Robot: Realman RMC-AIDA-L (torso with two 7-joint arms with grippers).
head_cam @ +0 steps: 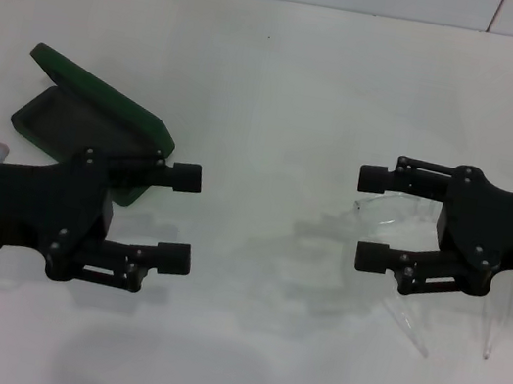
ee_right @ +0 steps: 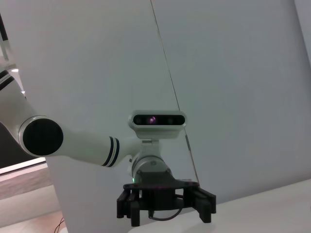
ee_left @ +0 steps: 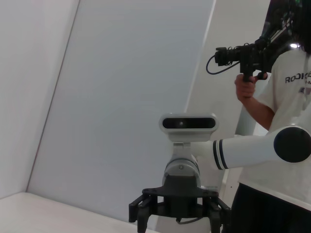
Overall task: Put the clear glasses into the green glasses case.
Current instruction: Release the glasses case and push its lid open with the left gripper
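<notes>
Clear glasses (head_cam: 401, 218) (arms unfolded) lie under the gaping right tool (head_cam: 373, 218); left tool (head_cam: 182, 219) gapes too.

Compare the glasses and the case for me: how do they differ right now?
The clear glasses are colourless and see-through; the green glasses case is dark and opaque. The glasses lie partly beneath the open right end effector; the case lies partly under the open left end effector. The case's lid stands open. Both rest on the white table, and neither is gripped.
</notes>
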